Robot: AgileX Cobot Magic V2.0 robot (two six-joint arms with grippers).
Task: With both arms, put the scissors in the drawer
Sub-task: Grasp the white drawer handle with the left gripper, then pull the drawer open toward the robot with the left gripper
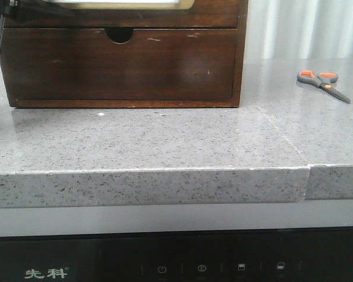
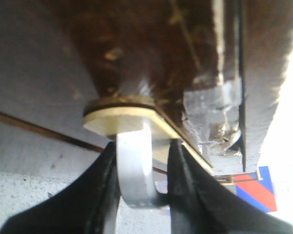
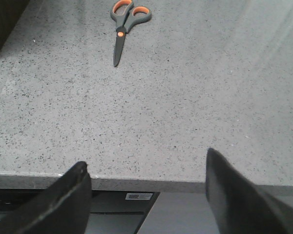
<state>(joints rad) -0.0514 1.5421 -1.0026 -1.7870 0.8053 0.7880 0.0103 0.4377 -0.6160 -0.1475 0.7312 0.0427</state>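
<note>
My left gripper (image 2: 144,161) has its black jaws closed narrow on a pale grey loop-shaped pull handle (image 2: 134,168). That handle stands off a beige-rimmed plate (image 2: 132,119) on glossy dark brown wood, which I take as the drawer (image 2: 151,58) front. The left wrist view is close and blurred: grain smeared, edges soft, glare blowing out one side. A red-and-blue patch (image 2: 256,187) sits at the frame edge; can't tell what it is.

In the front view only a sliver of that drawer's beige-rimmed white panel (image 1: 126,4) shows, cut off by the top edge. Below it sits the plain dark brown drawer with a semicircular finger notch (image 1: 119,63), in the dark wooden chest (image 1: 241,53). My left arm is nearly all out of frame there; just a dark bit at the upper left corner.

My right gripper (image 3: 149,190) has its jaws spread wide, nothing between them, hanging over the front edge of the grey speckled stone surface (image 3: 176,112). It doesn't show in the front view.

The small scissors with orange-and-grey loop handles and dark blades (image 3: 123,27) lie flat and closed on the surface, well right of the chest, well apart from my right jaws. Blade tips point away from the chest in the front view.
</note>
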